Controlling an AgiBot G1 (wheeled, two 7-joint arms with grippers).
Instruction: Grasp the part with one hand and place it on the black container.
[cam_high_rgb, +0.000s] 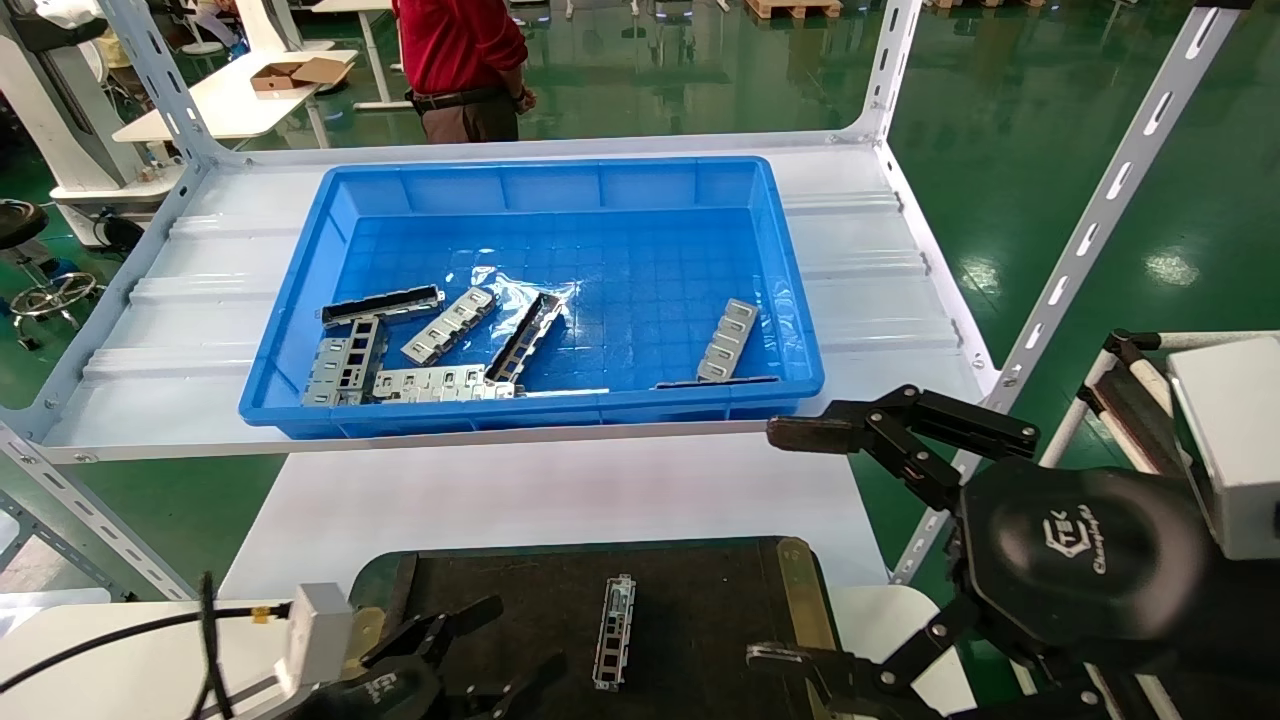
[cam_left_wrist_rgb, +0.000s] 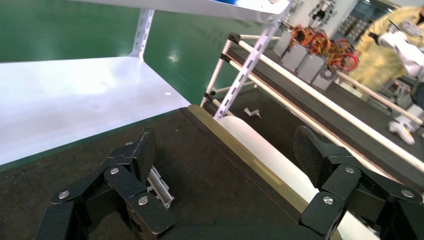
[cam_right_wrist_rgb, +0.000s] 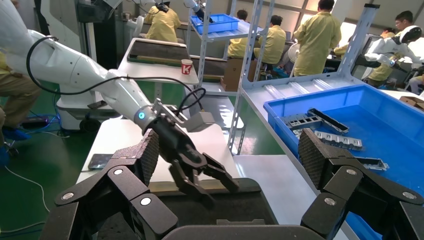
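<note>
a: is the part (cam_high_rgb: 613, 632) on the black container (cam_high_rgb: 700, 600) yet?

b: it looks so. it lies flat on the matte top, just beside the spread fingers of the left hand (cam_high_rgb: 470, 655) and touching neither hand. more parts lie in the blue bin (cam_high_rgb: 560, 185) on the shelf.

a: and the right hand (cam_high_rgb: 835, 545)?

b: its fingers are spread wide too, holding nothing, out past the container's brass strip, near the shelf post (cam_high_rgb: 1100, 215).

a: room to move?

b: open tray between both sets of fingers; i'd watch that post.
</note>
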